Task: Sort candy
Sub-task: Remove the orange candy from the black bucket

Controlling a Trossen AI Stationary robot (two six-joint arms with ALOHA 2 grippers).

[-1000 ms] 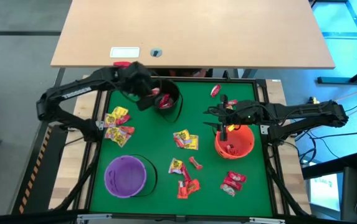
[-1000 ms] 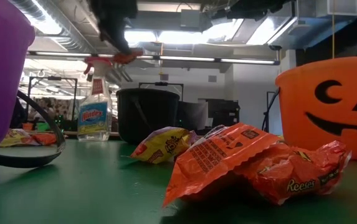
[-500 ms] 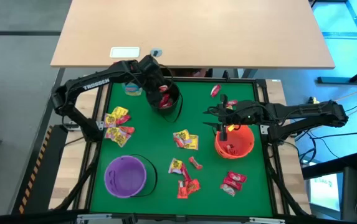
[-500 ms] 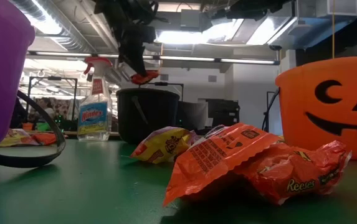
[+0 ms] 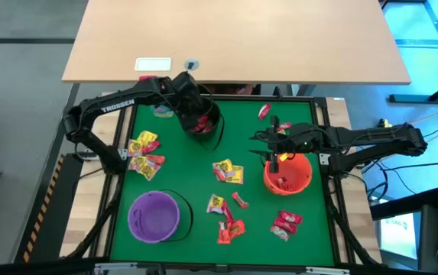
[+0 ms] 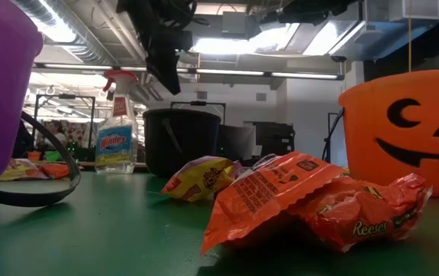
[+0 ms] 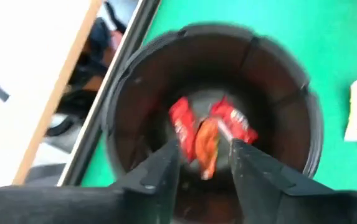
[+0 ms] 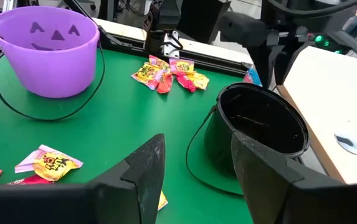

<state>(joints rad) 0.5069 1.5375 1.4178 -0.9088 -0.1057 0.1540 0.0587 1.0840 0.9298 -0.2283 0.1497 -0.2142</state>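
Green tabletop (image 5: 180, 176) with a plain wooden desk (image 5: 234, 38) butted up against its far edge, and an open lab-type room with strip lights behind it.

Three buckets are out: a black bucket (image 5: 207, 122) near the far edge, a purple bucket (image 5: 154, 216) toward the near left corner, and an orange pumpkin bucket (image 5: 287, 174) over on the right side. A spray bottle (image 6: 115, 123) stands at the far left edge.

The candy (image 5: 227, 173) is scattered all over. There's a yellow and red bunch by the left edge, a couple of yellow packets around the middle, a mixed bunch near the front edge, red ones toward the near right corner, and one red packet at the far edge. A few red pieces are already sitting in the bottom of the black bucket, and there's some in the orange one too.

The left end effector (image 7: 204, 155) hangs right over the mouth of the black bucket, fingers parted a little, with an orange-red packet between the tips. It's blurry, so can't tell if they're touching it.

The right end effector (image 8: 194, 165) hovers over the far rim of the orange bucket, fingers spread apart, nothing in them.
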